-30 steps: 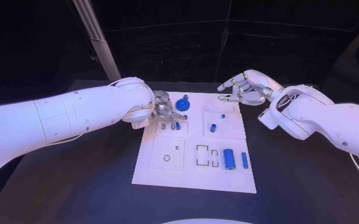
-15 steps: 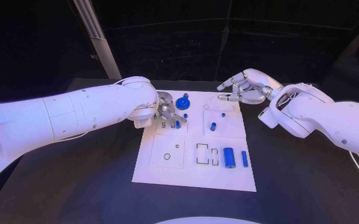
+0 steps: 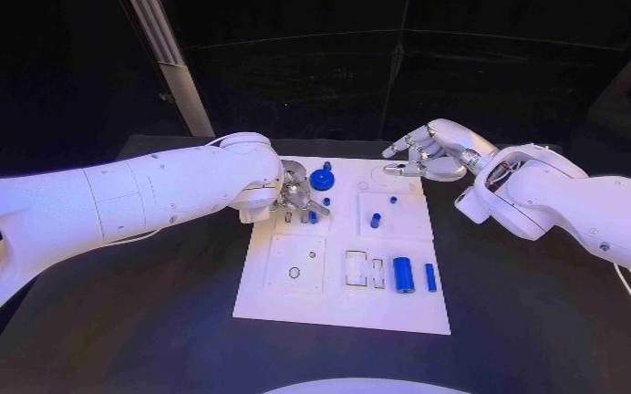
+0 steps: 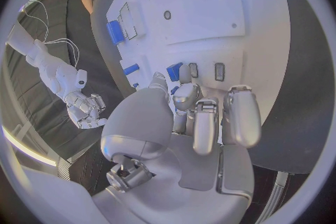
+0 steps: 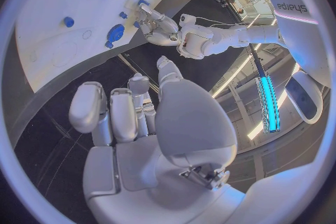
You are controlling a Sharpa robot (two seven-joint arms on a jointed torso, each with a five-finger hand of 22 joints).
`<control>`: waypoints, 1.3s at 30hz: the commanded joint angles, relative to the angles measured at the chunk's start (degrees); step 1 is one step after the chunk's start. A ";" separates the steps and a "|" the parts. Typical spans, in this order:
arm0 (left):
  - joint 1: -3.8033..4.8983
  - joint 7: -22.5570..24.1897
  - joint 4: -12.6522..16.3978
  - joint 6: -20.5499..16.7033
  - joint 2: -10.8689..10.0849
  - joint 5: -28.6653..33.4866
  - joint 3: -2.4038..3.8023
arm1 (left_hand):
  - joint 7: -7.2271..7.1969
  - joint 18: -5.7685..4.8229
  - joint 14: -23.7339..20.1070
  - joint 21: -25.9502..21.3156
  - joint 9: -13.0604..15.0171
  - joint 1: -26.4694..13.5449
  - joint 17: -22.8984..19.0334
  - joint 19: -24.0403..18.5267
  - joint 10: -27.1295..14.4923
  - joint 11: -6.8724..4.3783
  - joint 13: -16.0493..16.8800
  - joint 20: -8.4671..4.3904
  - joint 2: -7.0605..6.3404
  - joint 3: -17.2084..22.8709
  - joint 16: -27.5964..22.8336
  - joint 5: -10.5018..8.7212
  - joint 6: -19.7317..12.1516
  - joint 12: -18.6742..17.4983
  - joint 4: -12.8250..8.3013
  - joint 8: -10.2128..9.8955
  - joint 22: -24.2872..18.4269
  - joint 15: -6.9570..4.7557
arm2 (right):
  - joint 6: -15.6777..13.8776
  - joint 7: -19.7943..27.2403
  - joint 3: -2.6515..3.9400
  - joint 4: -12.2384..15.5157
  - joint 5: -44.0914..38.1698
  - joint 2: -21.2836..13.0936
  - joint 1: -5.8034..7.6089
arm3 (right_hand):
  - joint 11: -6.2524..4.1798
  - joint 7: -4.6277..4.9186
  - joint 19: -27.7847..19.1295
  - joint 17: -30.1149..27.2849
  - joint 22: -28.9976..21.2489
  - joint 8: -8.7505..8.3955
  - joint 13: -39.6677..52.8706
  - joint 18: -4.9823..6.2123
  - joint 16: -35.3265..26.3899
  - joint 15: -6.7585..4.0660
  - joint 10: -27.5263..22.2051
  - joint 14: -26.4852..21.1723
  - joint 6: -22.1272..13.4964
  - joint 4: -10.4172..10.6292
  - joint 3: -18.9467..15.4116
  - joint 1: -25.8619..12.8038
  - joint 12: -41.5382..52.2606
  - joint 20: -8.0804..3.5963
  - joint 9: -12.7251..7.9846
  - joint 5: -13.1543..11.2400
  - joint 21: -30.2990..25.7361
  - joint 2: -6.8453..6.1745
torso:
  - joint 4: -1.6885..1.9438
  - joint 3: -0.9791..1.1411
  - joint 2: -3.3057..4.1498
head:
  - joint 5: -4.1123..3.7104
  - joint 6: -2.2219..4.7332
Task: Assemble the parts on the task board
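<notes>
The white task board (image 3: 342, 312) lies mid-table. My left hand (image 3: 296, 198) is bent down over its far left part. There the thumb and a fingertip (image 4: 184, 74) hover over a small blue part (image 4: 173, 70) standing by two slots. A round blue part (image 3: 322, 180) sits just beyond that hand. Small blue pegs (image 3: 375, 222) stand on the far right panel. A thick blue cylinder (image 3: 402, 275) and a thin blue bar (image 3: 430, 276) lie on the near right. My right hand (image 3: 428, 155) hovers over the far right corner, fingers apart, holding nothing.
Rectangular cut-outs (image 3: 355, 268) and a small round hole (image 3: 294, 272) mark the board's near half. A pale slanted post (image 3: 164, 47) rises behind the black table (image 3: 118, 321) at the far left.
My left hand has shifted slightly right and nearer, further over the board, with its fingers above the small blue part. The right hand has barely moved.
</notes>
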 commanded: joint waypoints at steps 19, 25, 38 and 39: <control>0.09 -1.84 -0.12 1.34 0.53 -0.53 -0.03 | -0.17 -0.52 5.95 0.37 1.90 5.83 15.08 0.10 0.08 0.00 0.21 -0.06 2.47 3.52 0.18 0.18 -1.87 0.40 -1.69 1.71 0.52 -0.42 | 1.31 -0.91 0.02 -0.55 -0.32 0.41 0.11 | -0.01 -0.06 -0.24 -0.05 -0.14 0.48 -0.18 0.57 -0.37 -0.30 -0.52 1.95 0.00 -0.26 -0.20 0.60 -0.20 -0.07 0.01 0.90 -0.35 1.03 | -0.01 0.02 0.04 | -0.14 -0.36; 0.09 -1.71 -0.11 1.05 0.60 -0.56 -0.03 | -0.29 -0.52 5.95 0.39 2.28 7.39 15.08 0.06 0.02 -0.12 0.22 -0.15 2.70 5.64 0.18 0.21 -2.29 0.35 -2.23 1.88 0.63 -0.51 | 1.58 -0.96 0.02 -0.72 -0.32 0.63 0.10 | -0.01 -0.06 -0.24 -0.01 -0.16 0.49 -0.17 0.57 -0.35 -0.31 -0.52 1.96 0.01 -0.27 -0.19 0.68 -0.18 -0.08 0.01 1.00 -0.36 1.06 | 0.09 0.01 0.02 | -0.19 -0.48; 0.08 -0.13 0.64 0.46 0.10 -0.56 -0.05 | -0.61 -0.48 5.95 0.27 2.49 14.77 15.08 -0.12 -0.77 -0.54 -0.44 -0.68 1.44 19.61 0.18 0.90 -3.83 -0.88 -6.32 1.11 0.76 -0.99 | 2.19 -1.07 0.01 -0.91 -0.33 0.85 0.10 | -0.02 -0.07 -0.19 0.01 -0.08 0.52 -0.09 0.55 -0.35 -0.31 -0.45 1.97 0.03 -0.28 -0.18 0.76 -0.06 -0.08 0.02 1.17 -0.33 1.11 | 0.08 0.02 -0.03 | -0.20 -0.50; 0.08 0.12 0.77 0.28 -0.01 -0.55 -0.05 | -0.40 -0.47 5.95 0.23 2.52 15.04 15.08 -0.17 -0.87 -0.48 -0.58 -0.68 0.76 22.24 0.18 1.09 -3.94 -1.11 -6.68 1.04 0.73 -0.93 | 2.23 -1.08 0.01 -0.92 -0.33 0.87 0.10 | -0.02 -0.07 -0.19 0.01 -0.08 0.52 -0.09 0.55 -0.35 -0.31 -0.45 1.97 0.03 -0.28 -0.18 0.76 -0.06 -0.08 0.02 1.17 -0.33 1.11 | 0.09 0.01 -0.01 | -0.18 -0.48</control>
